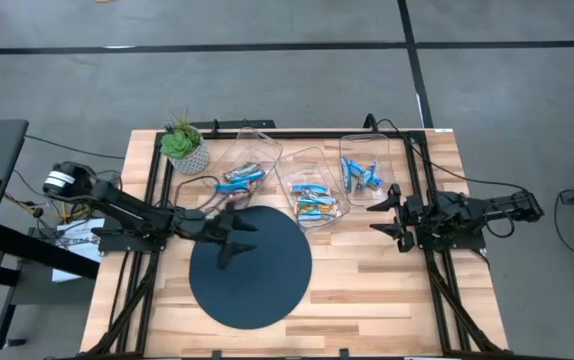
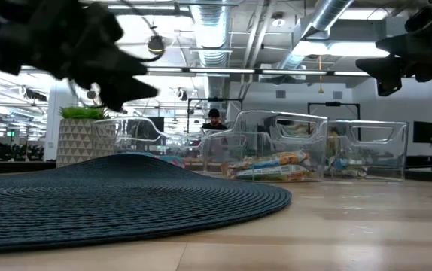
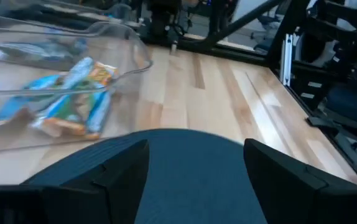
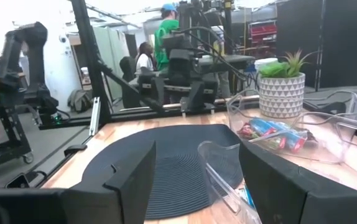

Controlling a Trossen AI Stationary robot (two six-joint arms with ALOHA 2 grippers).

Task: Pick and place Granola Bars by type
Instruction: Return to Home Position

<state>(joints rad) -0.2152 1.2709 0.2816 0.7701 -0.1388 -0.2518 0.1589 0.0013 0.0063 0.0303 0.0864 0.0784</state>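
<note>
**Both pincers empty, every bar in view binned in three lots**

Nearest the front edge of the one wooden table lies a single dark round mat, with nothing resting on it. The left gripper hangs over the mat's far half. Its two fingers are spread wide with nothing between them, and its wrist view shows only mat in the gap. The right gripper is level with it and well off to the right, over bare wood just short of the bins. It too is spread wide and holds nothing.

Beyond the grippers stand three clear bins in a row, and all the Granola Bars in view lie inside them:

- **The left bin:** at least four or five bars in blue with some red and green.
- **The middle bin:** the biggest heap, about half a dozen blue and orange wrappers. They overlap too much for an exact count.
- **The right bin:** roughly five plain blue bars, lying loose across most of its width.

One potted plant stands just left of the left bin, at the table's far left. In the low view, one person shows in the room past the bins.
</note>
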